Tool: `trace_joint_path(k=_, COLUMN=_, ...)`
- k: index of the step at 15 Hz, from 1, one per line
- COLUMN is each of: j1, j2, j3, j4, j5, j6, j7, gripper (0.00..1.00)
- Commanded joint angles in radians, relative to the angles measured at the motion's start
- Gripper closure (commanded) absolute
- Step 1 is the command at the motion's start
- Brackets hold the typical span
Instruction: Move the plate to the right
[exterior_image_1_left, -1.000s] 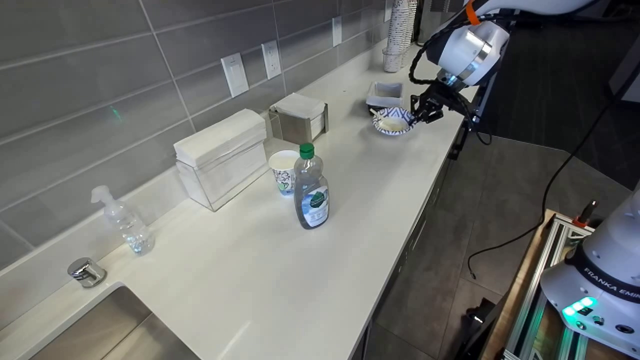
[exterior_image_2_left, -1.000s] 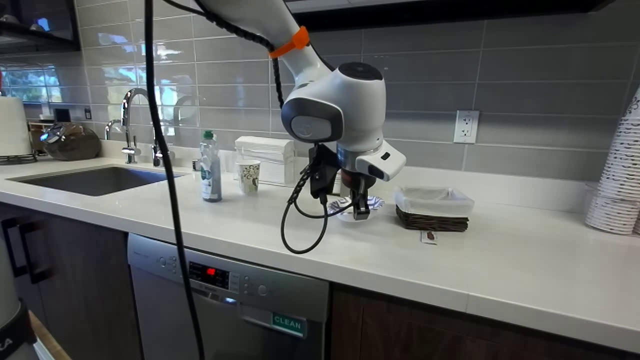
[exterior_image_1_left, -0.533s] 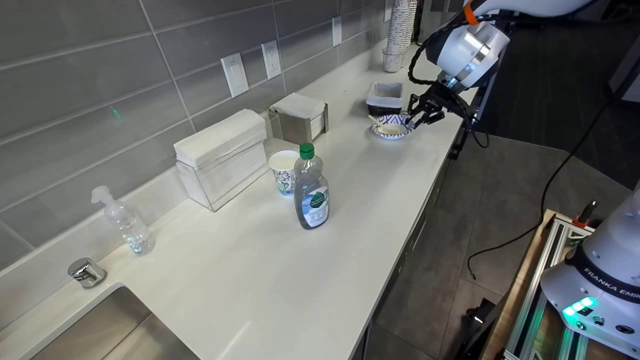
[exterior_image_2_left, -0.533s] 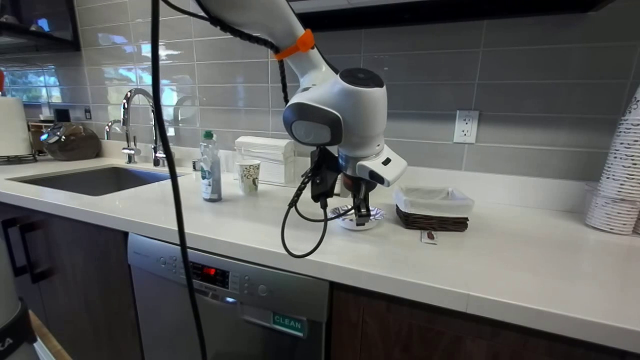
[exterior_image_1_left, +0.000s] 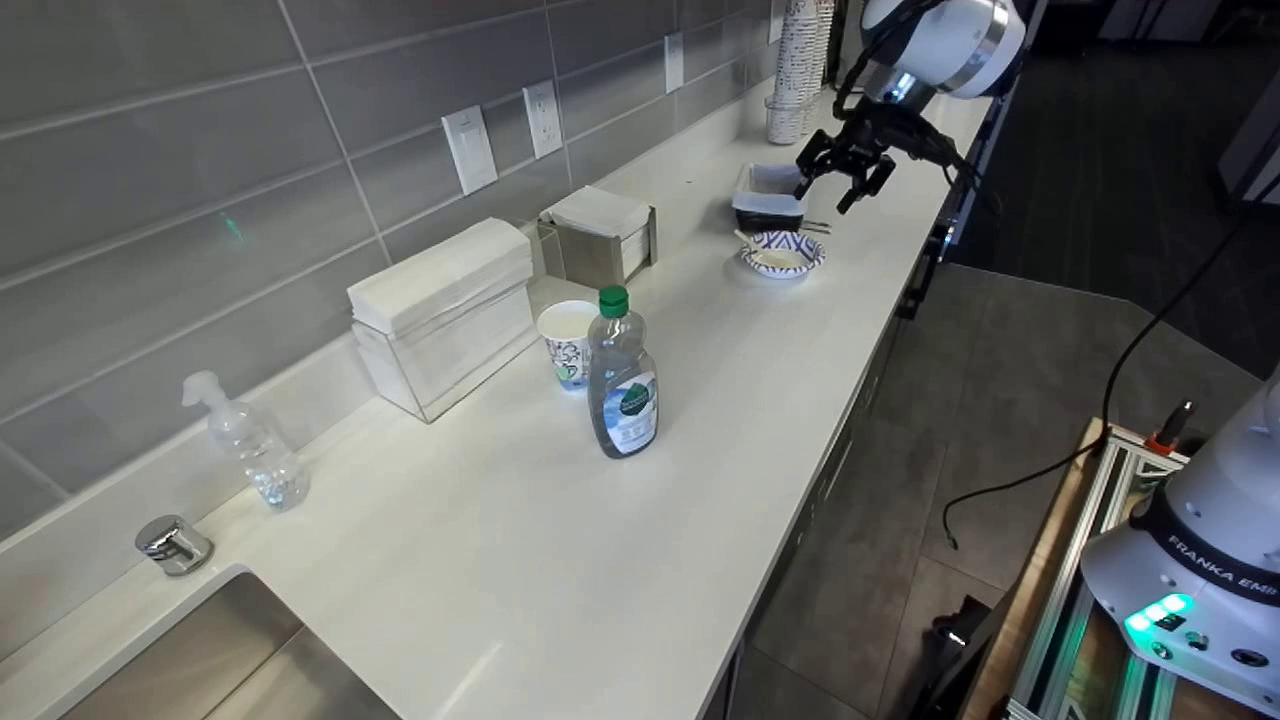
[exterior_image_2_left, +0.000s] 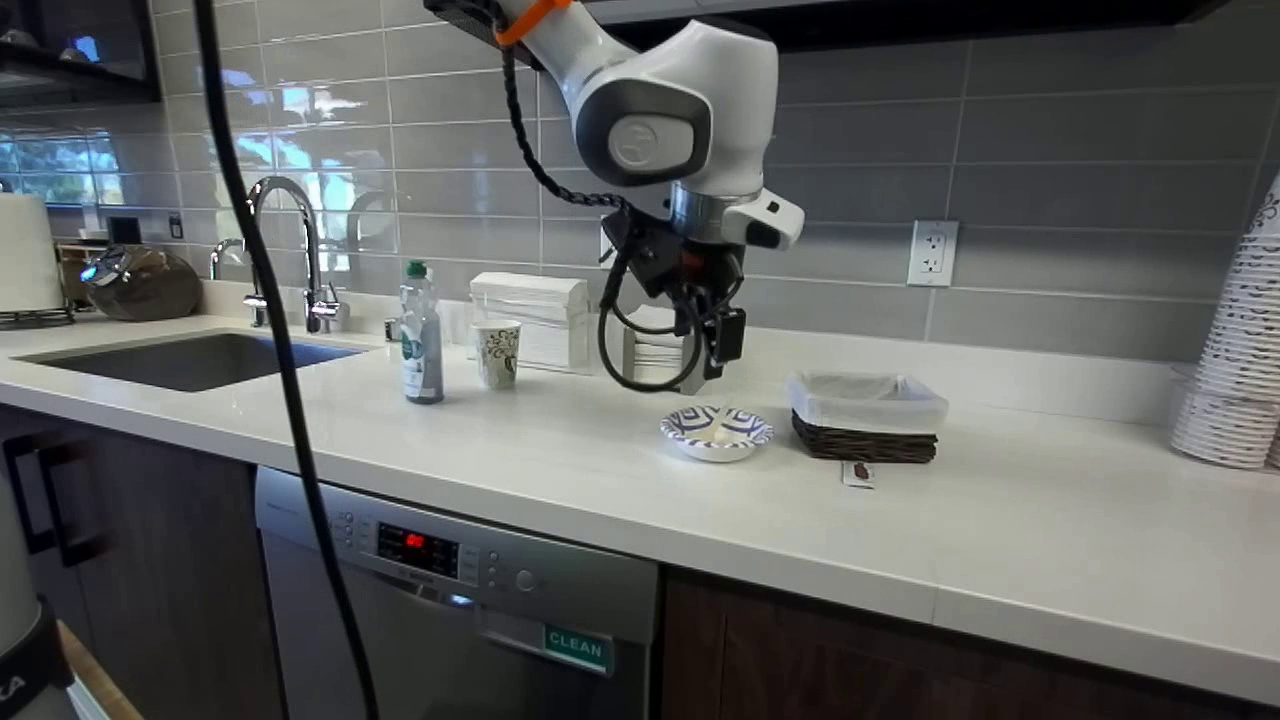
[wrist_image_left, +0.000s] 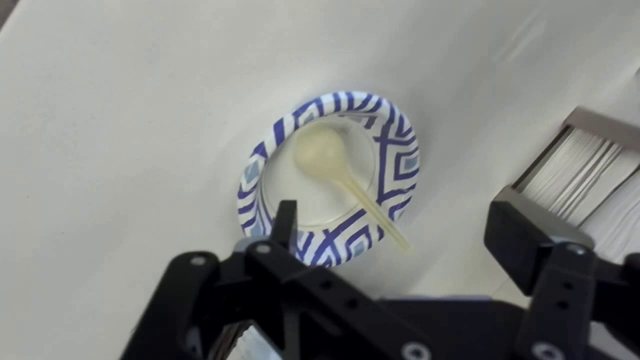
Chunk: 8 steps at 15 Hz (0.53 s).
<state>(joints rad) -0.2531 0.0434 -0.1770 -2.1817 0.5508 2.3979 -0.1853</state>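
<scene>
In an exterior view, the plate (exterior_image_2_left: 697, 434) rested flat on the counter (exterior_image_2_left: 1050, 530), just to the left of the lined basket (exterior_image_2_left: 865, 443). A pale spoon (wrist_image_left: 320, 152) lay in it, its bowl on the bottom and its handle across the rim. Your gripper (exterior_image_1_left: 826, 197) hung above the counter, clear of the plate, its fingers (wrist_image_left: 285, 222) spread wide apart. Well apart from the plate, the soap bottle (exterior_image_1_left: 624, 400) stood upright near the paper cup (exterior_image_1_left: 567, 345).
</scene>
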Motion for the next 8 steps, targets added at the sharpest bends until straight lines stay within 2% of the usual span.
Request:
trace_joint_path(k=1, j1=0.037, j2=-0.046, j3=0.004, j4=0.084, j5=-0.243, j6=-0.199, j7=0.118, gripper=0.00)
trace_joint_path(k=4, j1=0.064, j2=-0.048, j3=0.022, j4=0.194, j5=-0.435, j6=-0.350, j7=0.192, gripper=0.00)
trace_joint_path(k=8, j1=0.090, j2=-0.016, j3=0.037, j4=0.308, j5=-0.574, j6=-0.541, j7=0.139, gripper=0.00)
